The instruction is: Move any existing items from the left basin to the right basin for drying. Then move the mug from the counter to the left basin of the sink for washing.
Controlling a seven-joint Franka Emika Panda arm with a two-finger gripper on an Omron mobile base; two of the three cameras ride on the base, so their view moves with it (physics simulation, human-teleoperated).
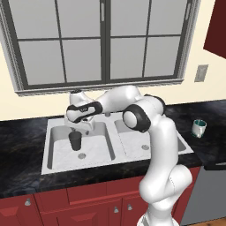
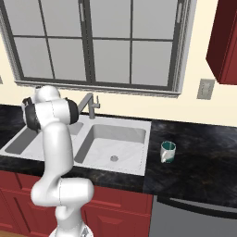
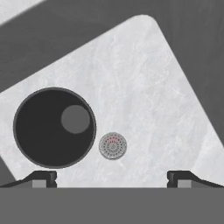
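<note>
- Dark grey tumbler (image 1: 75, 140) stands upright in the left basin (image 1: 56, 155) of the sink (image 1: 52, 168), just behind the round drain (image 1: 81, 156), as the white arm reaches over it from the near right.
- From above, the hand view shows the tumbler's open mouth (image 3: 54, 127) off to the left of the gripper's line, the drain (image 3: 113, 145) just beside it, and the two dark fingertips (image 3: 43, 178) spread wide with nothing between them.
- Poised above the cup, the gripper (image 1: 79, 128) hangs with its jaws fully apart and has hold of nothing.
- By the look of things, the first step is in hand: fetching the tumbler out of the left basin so it can go to the right basin (image 2: 115, 149) to dry.
- Next, in my judgement, the hand needs to shift sideways until the cup sits between the fingers, then come down and close on its wall or rim before lifting it across the divider.
- White mug (image 2: 168, 152) with its green inside waits untouched on the counter (image 2: 194, 157), well to the right of the sink.
- Glossy black stone runs either side of the pale metal sink, with red cabinet fronts (image 1: 84, 205) below.
- Behind the sink a grey faucet (image 2: 91, 106) stands beneath a large grey-framed window (image 2: 95, 44) in a cream wall, and an outlet plate (image 2: 205, 89) sits to the window's right.
</note>
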